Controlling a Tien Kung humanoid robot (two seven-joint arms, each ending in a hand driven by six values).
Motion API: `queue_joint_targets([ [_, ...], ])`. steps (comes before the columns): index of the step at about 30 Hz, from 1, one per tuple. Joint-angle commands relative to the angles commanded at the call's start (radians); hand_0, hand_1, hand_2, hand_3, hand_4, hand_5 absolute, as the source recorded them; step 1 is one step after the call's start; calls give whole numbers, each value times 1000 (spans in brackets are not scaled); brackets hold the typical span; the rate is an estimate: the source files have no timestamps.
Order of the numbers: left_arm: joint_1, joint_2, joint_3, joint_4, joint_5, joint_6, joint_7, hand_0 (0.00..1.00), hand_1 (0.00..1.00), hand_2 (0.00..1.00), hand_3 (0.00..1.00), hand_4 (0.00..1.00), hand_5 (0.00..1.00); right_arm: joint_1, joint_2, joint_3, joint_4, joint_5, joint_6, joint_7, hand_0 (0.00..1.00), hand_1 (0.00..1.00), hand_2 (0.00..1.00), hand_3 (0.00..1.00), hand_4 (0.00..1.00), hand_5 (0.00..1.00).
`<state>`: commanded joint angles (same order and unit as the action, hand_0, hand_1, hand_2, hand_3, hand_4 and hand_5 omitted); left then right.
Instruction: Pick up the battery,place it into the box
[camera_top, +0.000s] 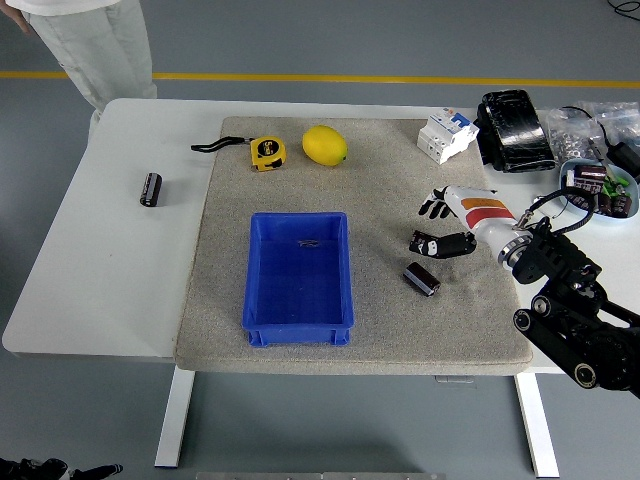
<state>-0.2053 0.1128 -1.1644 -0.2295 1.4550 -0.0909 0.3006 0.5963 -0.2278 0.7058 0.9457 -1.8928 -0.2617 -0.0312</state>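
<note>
Lying on the grey mat (400, 330), the battery (421, 279) is a short dark cylinder, tilted diagonally, with a lighter band along its lower left side. It sits just below the right hand (440, 228) and does not appear to touch it. A second dark battery (151, 189) lies on the bare white worktop (100, 280), far to the hand's left, off the mat.

Right hand: white with orange and red stripes, black fingers (432, 208). Fingers are spread and relaxed; thumb and fingers stand apart with a third dark battery right at the thumb. Lower fingers are directly over the nearer battery in the picture; whether they rest on the mat cannot be told. Black right arm (575, 310) enters from the lower right corner.

Blue box (299, 277): open, rectangular, on the mat to the left of the hand; a small dark mark shows on its floor, too small to identify.

Up and left of the hand: lemon (324, 145) and yellow tape measure (267, 152) with black strap. Above the hand: white circuit breaker (446, 134) at the mat's corner, black wrapped bundle (515, 130) just beside it. To the hand's right: bowl of small items (596, 188).

Person's legs (95, 50) stand at the far left corner of the worktop.
</note>
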Motion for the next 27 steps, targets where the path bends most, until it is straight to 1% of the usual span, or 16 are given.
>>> queue_joint_targets([
  [6,-1,-1,3,0,-4,1,-1,776,798,827,679,754,653,1,10,-5,-49,-22,-8,-3,498,514,520,560,998,387],
  [10,-1,-1,5,0,-6,1,-1,776,798,827,679,754,653,2,11,-5,-66,-31,-8,-10,498,514,520,560,998,387],
  [11,-1,0,6,0,-7,1,-1,776,798,827,679,753,652,2,12,-5,-69,-32,-9,-13,474,500,505,547,998,383],
  [12,-1,0,6,0,-7,0,-1,776,798,827,679,753,652,2,13,-5,-71,-33,-10,-15,474,500,505,547,998,383],
  [16,-2,-1,7,-1,-8,1,-1,776,798,827,679,753,652,2,23,-9,-86,-42,-23,-28,474,500,505,547,998,383],
  [17,-2,-1,8,-1,-9,1,0,775,798,828,678,754,652,2,25,-11,-91,-44,-25,-32,403,453,461,512,998,377],
  [22,-1,-1,11,-1,-13,1,-1,775,798,828,678,754,652,2,32,-23,-105,-50,-36,-47,403,453,461,512,998,377],
  [23,-1,-1,11,-1,-13,1,-1,776,798,828,679,753,652,2,34,-25,-106,-49,-39,-50,356,427,442,486,982,367],
  [27,-2,-1,12,-1,-14,0,-1,776,798,828,679,753,652,3,40,-34,-106,-48,-48,-57,356,427,442,486,982,367],
])
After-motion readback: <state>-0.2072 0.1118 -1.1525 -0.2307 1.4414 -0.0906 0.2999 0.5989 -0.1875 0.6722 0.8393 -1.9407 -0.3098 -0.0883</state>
